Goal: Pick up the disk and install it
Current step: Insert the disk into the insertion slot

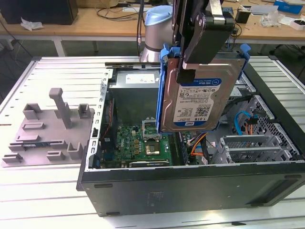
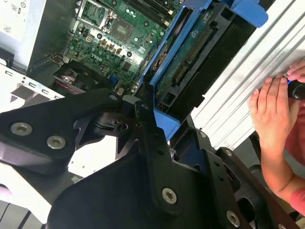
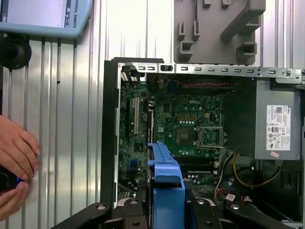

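Black end effector (image 1: 187, 71) clamped on flat silver metal disk with blue plastic carrier frame (image 1: 200, 102), hanging upright above open black computer case (image 1: 190, 188). Best lowered slowly, kept square to case's walls.

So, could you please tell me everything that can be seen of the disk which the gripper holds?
The disk is a flat rectangular drive of silver metal, with a white-and-blue label on one face and a bright blue plastic carrier frame along its edges. It hangs upright above the open computer case, over the motherboard. The gripper clamps its upper part, and nothing else appears to touch it. In the second wrist view its other face shows a circuit board.
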Robot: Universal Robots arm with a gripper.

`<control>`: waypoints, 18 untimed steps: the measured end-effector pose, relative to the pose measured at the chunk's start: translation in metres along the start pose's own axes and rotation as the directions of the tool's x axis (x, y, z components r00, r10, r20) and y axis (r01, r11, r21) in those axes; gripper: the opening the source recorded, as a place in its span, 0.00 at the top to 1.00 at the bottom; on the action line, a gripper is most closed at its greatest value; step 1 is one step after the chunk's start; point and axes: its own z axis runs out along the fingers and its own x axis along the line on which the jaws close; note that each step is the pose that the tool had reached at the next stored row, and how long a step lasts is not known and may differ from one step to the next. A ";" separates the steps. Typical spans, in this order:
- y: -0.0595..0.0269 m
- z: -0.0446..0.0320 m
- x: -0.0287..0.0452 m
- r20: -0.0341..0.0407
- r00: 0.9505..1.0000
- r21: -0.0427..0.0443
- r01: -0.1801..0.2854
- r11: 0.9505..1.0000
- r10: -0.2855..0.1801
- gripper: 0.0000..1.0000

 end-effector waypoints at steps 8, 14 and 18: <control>-0.0013 0.0000 0.0000 0.000 1.000 0.000 0.000 1.000 0.000 0.63; -0.0014 0.0000 0.0000 0.009 1.000 0.000 0.000 1.000 0.000 0.63; -0.0015 0.0000 0.0001 0.019 1.000 0.000 0.001 1.000 -0.001 0.63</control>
